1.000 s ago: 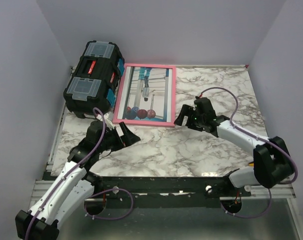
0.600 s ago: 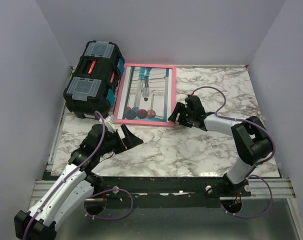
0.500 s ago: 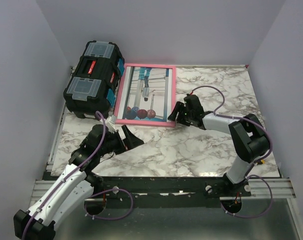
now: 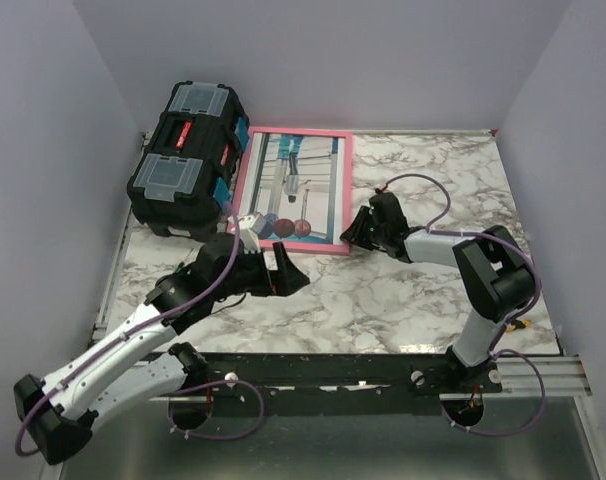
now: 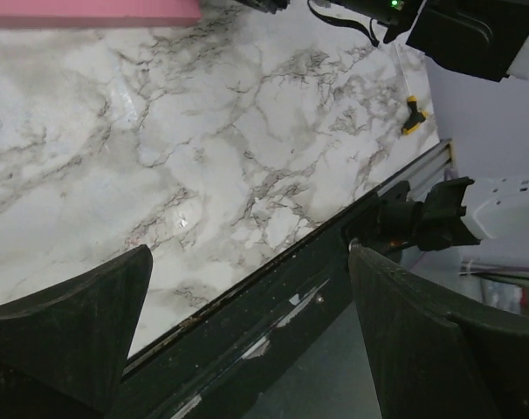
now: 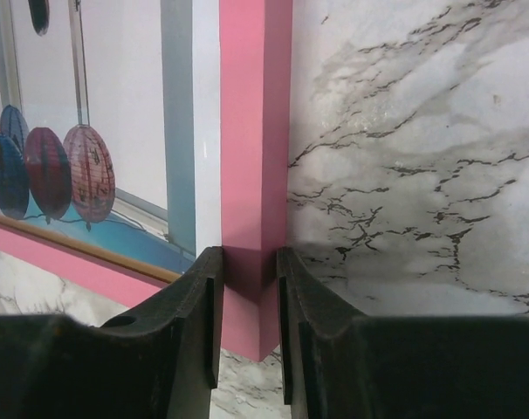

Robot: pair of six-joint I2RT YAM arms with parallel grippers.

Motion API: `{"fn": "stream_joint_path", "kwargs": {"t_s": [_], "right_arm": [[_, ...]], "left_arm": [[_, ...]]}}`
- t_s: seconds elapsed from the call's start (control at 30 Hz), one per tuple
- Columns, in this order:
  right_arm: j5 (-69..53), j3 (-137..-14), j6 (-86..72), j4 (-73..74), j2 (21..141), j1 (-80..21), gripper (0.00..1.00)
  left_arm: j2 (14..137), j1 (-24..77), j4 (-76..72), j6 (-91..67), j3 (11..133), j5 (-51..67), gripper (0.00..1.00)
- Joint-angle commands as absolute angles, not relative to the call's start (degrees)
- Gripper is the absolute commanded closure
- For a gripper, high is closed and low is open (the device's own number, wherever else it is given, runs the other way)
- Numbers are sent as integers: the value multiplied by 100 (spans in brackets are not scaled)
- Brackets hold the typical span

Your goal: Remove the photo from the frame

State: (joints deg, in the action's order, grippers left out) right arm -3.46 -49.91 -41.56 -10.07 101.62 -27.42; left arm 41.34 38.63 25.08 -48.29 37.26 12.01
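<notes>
**Right pincer on the frame's corner, left pincer wide above the table**

From above: the frame (image 4: 347,190) lies flat on the marble table (image 4: 433,180), just left of centre. Its left side is just beside a black toolbox (image 4: 188,150). The photo (image 4: 288,185) sits inside the frame, face up, with its red and blue balls at the end nearest me. My right pincer (image 4: 354,234) is at the frame's near right corner. From up here I cannot tell how far the jaws stand apart. My left pincer (image 4: 286,276) is near the frame's near rail but apart from it, over bare marble.

Left wrist: my left pincer (image 5: 247,262) stands wide, its two dark fingers (image 5: 72,332) far apart with nothing between them. Below is the table (image 5: 203,131) and the dark rail (image 5: 273,305) along its near edge. A strip of the pink frame (image 5: 90,10) shows at the top left. Part of my right arm (image 5: 465,35) shows at the top right.

Right wrist: my right pincer (image 6: 249,279) is narrow and grips the frame (image 6: 256,105). One of the fingers (image 6: 186,332) presses on each side of the pink rail, just above the corner. The photo (image 6: 90,131) lies inside the frame to the left, its red and blue balls close to the near rail. Marbled table (image 6: 404,175) fills the right of the view.
</notes>
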Motion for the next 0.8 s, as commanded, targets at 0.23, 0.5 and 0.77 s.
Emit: {"fn": "stream_joint_path", "kwargs": {"t_s": [0.23, 0.5, 0.77], "right_arm": [[-325, -4758, -4119, 218, 9272, -2781, 99], [-633, -4833, -4101, 1197, 8319, -2685, 100], [-925, -4927, -4154, 1685, 7696, -2659, 99]], "left_arm": [[6082, 6581, 1662, -2350, 4937, -2549, 1], [7137, 6835, 502, -811, 4652, -3200, 1], [8285, 7343, -791, 920, 4642, -4148, 1]]}}
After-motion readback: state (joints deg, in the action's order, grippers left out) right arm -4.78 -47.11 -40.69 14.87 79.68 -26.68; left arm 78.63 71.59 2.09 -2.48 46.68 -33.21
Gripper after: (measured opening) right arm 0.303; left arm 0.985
